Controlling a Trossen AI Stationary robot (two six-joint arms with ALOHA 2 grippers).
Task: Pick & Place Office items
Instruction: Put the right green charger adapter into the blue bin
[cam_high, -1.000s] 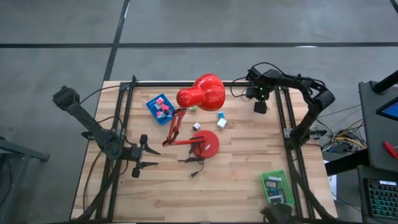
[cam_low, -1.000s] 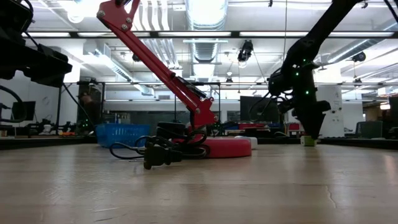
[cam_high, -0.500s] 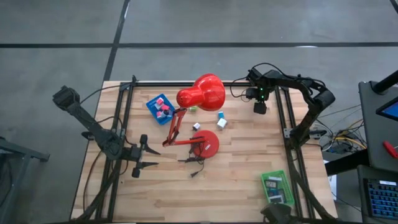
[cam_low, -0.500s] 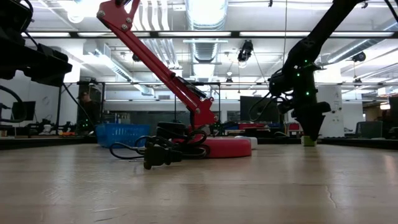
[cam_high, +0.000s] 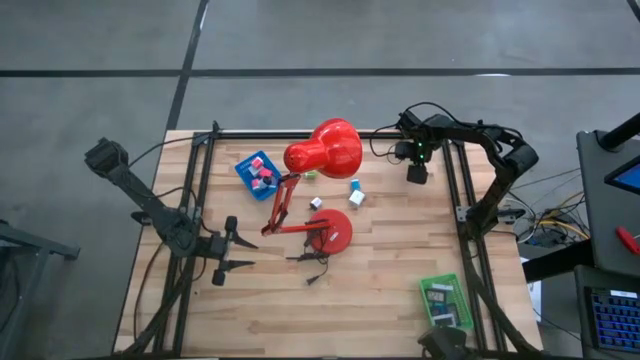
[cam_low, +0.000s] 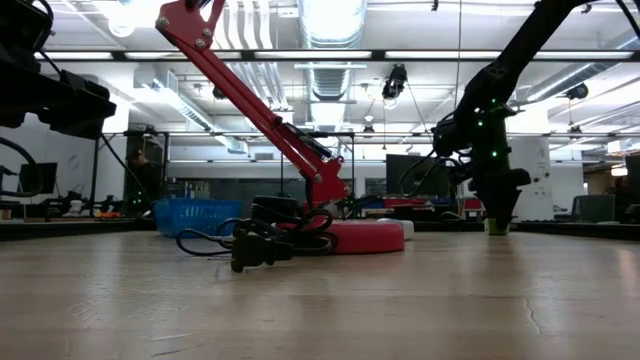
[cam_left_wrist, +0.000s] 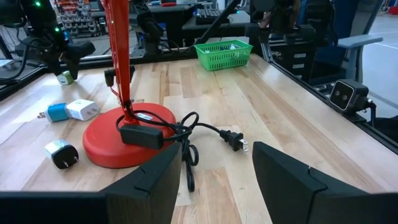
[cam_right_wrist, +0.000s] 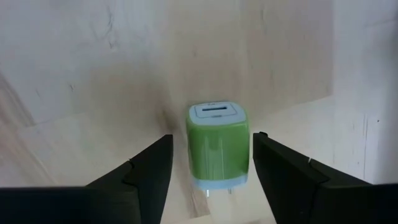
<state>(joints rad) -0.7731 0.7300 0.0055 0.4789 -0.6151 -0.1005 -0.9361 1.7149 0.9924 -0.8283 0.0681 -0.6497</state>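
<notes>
Just above the table, right end effector (cam_right_wrist: 212, 180) spread wide around green charger block (cam_right_wrist: 217, 147), untouched.

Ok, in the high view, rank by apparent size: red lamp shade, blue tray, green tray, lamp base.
1. Red lamp shade, clearly largest, though it sits nearer the camera.
2. Green tray.
3. Lamp base.
4. Blue tray.

- Wooden table (cam_high: 380, 280): light planks, framed by dark rails.
- Red desk lamp (cam_high: 325, 190): base near centre, cord alongside.
- Blue tray (cam_high: 257, 171) and green tray (cam_high: 443, 298): opposite corners.
- Small blocks (cam_high: 355, 192): apparently plug adapters, beside the lamp.
</notes>
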